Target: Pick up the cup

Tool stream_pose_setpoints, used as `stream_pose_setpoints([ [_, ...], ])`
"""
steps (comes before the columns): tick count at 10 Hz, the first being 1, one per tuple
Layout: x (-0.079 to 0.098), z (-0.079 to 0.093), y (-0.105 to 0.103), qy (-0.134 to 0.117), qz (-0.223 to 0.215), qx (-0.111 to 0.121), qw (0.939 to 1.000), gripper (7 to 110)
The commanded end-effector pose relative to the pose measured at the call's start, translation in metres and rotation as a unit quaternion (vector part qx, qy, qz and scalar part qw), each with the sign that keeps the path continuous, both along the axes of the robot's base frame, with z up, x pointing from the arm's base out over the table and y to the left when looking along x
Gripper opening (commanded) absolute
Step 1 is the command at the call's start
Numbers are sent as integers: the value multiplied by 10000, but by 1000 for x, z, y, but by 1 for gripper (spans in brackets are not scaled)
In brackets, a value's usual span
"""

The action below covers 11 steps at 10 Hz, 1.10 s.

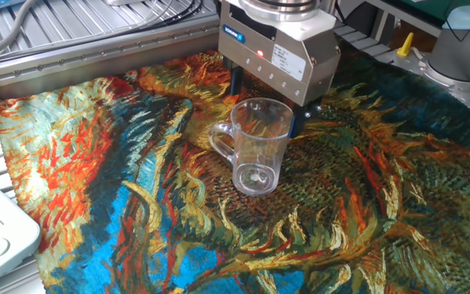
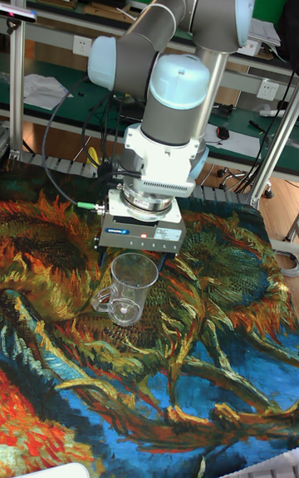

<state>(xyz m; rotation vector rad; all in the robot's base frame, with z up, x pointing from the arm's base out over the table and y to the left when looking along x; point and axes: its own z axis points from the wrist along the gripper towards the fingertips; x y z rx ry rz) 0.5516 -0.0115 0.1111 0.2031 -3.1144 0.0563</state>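
Standing upright on painted cloth [image 1: 96, 163], cup [image 1: 259, 147] empty; tool [image 1: 264, 104] fingers spread wide behind it

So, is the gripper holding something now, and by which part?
Nothing is held. The gripper is low behind the cup, its dark fingers spread either side of the far rim, apparently not closed on it. The cup stands on the cloth.

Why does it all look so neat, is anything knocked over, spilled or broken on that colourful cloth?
Nothing stands out. The clear cup stands upright on the painted cloth, empty and dry, its handle pointing left, sideways to the end effector, which sits just behind it. No spill or crack shows, and the cloth lies flat.
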Motion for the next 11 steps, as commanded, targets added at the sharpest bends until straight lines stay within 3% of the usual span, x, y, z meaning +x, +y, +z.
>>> stream_pose_setpoints([
  [1, -10, 1, 7, 204, 35, 161, 9997, 110],
  [3, -7, 2, 24, 134, -28, 504, 9986, 110],
  [4, -3, 2, 27, 58, -35, 565, 9984, 110],
  [5, 2, 2, 27, -27, -52, 558, 9984, 110],
  [7, 7, 1, 15, -143, -42, 328, 9993, 110],
  [9, 6, 1, 15, -120, -65, 313, 9994, 110],
  [11, 16, -1, 15, -112, -50, 328, 9994, 110],
])
